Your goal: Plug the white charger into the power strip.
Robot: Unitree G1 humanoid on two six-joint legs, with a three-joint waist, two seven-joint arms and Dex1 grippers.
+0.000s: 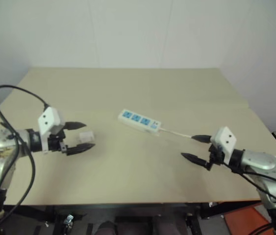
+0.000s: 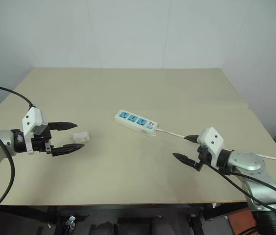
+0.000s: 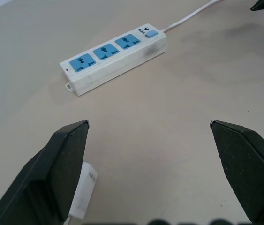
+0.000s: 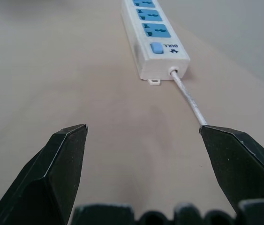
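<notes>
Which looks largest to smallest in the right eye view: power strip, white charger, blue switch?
1. power strip
2. white charger
3. blue switch, at the strip's cord end

Beige table point(image 2: 128, 93), power strip point(image 2: 136, 122), white charger point(image 2: 81, 136)

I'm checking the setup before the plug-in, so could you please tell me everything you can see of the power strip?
The power strip is a long, flat white bar, plastic by its look, lying flat and slanted near the middle of the table. It has three blue socket faces, all empty, and a small blue switch at the end where a thin white cord leaves it. No gripper touches it.
</notes>
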